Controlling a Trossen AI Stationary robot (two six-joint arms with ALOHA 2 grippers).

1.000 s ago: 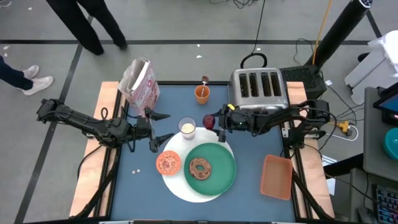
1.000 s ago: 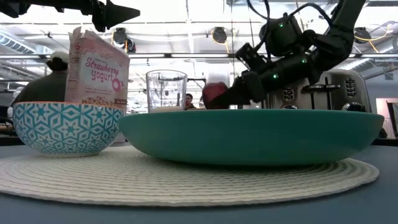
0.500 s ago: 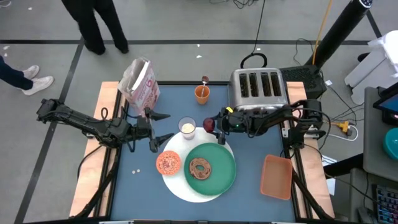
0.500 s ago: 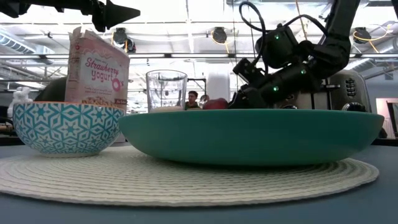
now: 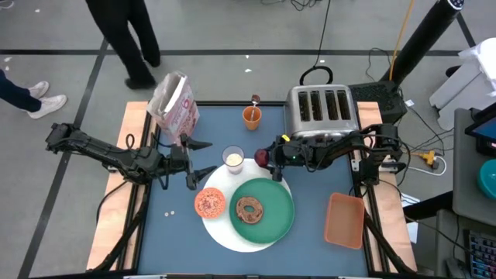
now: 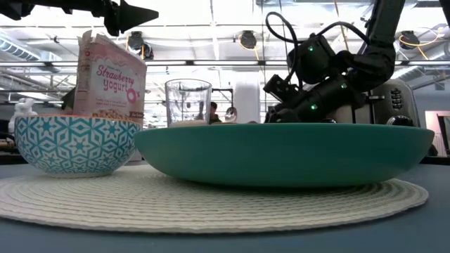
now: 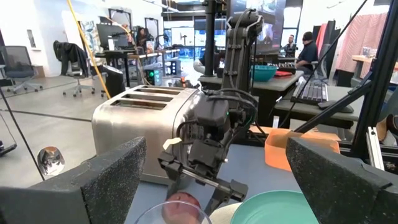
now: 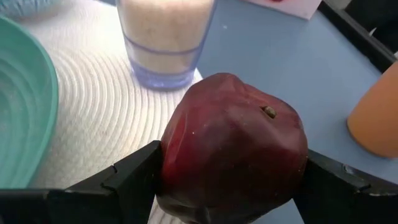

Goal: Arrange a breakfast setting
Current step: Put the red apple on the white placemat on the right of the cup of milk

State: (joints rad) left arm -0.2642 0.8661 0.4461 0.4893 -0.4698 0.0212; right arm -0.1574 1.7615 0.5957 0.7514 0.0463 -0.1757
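Gripping the dark red fruit, the right hand hangs beside the glass of milk.

pink cereal box, "Strawberry yogurt" on its front, smaller print too small to read

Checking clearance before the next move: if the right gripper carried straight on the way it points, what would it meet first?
Probably the glass of milk: the right gripper, shut on the fruit, points toward it, nothing between. Height is unclear; it might pass over.

Two dark jointed arms; black looping cables; small green lights.
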